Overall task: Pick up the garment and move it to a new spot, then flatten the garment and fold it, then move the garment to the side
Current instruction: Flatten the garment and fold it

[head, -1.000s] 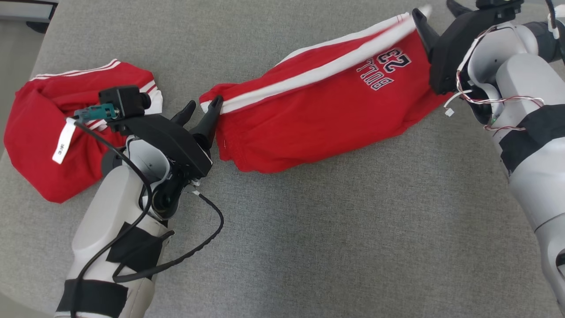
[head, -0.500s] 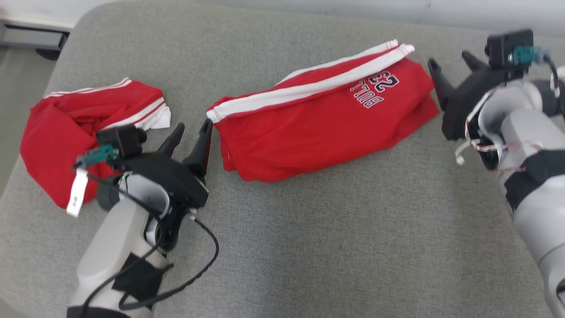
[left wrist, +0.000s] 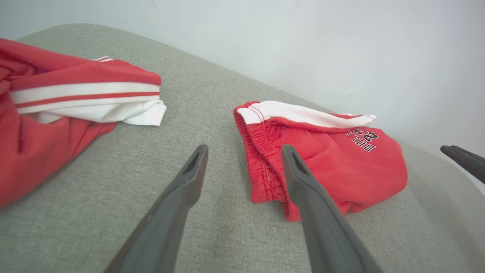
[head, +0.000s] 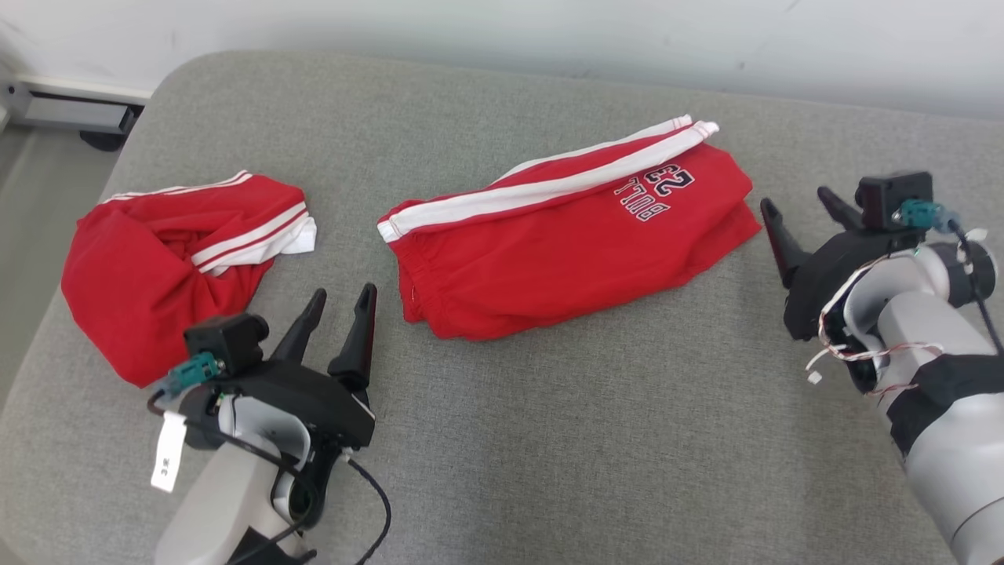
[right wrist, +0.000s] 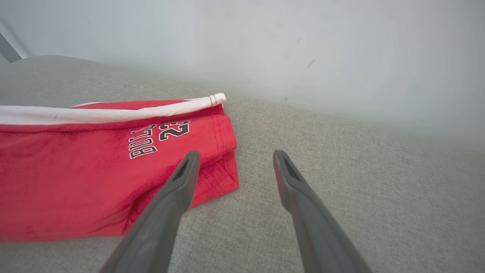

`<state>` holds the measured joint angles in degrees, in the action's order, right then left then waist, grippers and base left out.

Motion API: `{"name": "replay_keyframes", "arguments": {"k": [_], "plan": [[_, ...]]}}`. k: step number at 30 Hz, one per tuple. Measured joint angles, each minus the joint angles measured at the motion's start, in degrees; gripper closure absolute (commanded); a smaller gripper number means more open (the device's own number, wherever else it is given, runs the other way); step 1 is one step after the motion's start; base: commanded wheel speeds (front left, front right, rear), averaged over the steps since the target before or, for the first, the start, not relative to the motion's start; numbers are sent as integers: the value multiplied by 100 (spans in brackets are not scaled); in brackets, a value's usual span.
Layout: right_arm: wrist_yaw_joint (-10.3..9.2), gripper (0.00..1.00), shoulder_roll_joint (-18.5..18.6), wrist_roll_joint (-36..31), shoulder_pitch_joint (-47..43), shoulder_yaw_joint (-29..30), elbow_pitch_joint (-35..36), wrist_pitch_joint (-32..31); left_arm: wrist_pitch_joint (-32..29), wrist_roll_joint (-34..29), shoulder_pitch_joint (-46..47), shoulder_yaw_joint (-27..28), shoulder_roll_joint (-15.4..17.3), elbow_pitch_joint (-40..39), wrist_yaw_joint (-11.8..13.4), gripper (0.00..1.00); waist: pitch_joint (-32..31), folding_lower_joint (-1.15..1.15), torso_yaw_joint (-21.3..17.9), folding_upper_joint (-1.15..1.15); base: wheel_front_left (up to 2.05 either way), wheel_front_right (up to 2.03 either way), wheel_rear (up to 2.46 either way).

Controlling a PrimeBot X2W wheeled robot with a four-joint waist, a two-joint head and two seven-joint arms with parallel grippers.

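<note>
Head view: a grey padded surface point(head: 549, 439) runs up to a pale wall point(head: 502, 31); two red pieces of clothing lie on it, with both arms low in the picture.
Garment: the red shorts point(head: 565, 251), with a white side stripe, lie folded and fairly flat at the middle of the surface, slanting from lower left to upper right.
Print: dark lettering and "23" sit near the hem end, upside down from the head; the word looks like BULLS, though its last letters are hard to make out.
Other cloth: a crumpled red garment point(head: 165, 259) with white stripes lies at the left, well apart from the shorts.
Left gripper point(head: 343, 292): fingers spread wide and empty, above bare surface between the two garments, near the shorts' waistband end but not touching it.
Right gripper point(head: 794, 198): fingers spread wide and empty, just beside the hem corner, apart from it.
Left wrist view: the elastic waistband lies just past the right-hand finger; the other arm's dark fingertips show at the right edge.
Right wrist view: the hem corner shows stacked layers beside the left-hand finger.
Label: a white tag point(head: 167, 463) hangs by the left wrist.
</note>
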<state>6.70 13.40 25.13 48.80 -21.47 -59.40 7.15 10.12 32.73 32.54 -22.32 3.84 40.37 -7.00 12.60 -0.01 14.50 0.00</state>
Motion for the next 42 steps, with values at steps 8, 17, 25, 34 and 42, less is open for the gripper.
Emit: {"name": "replay_keyframes", "arguments": {"k": [8, 17, 25, 34, 42], "plan": [[20, 0, -110, 0, 6, -69, 8, 34, -2, 99, -49, -75, -33, -67, -5, 0, 37, 0, -58, 0, 0, 0, 0], [-70, 0, -218, 0, 353, -74, -196, -214, -212, 246, 380, -156, -119, 15, -8, 0, 319, 1, -48, 0, 0, 0, 0], [-175, 0, -333, 7, 687, -62, -413, -420, -627, 650, 804, -210, -190, 449, -10, 0, 650, 2, 24, 1, 0, 0, 0], [-266, 0, -497, 3, 847, -145, -715, -672, -1096, 1232, 857, -387, -194, 691, -13, 0, 865, 1, 43, 0, 0, 0, 0], [-255, 100, -522, 3, 929, -176, -865, -771, -1266, 1575, 999, -490, -167, 724, -13, 100, 934, 1, -28, 0, 0, 0, 0]]}}
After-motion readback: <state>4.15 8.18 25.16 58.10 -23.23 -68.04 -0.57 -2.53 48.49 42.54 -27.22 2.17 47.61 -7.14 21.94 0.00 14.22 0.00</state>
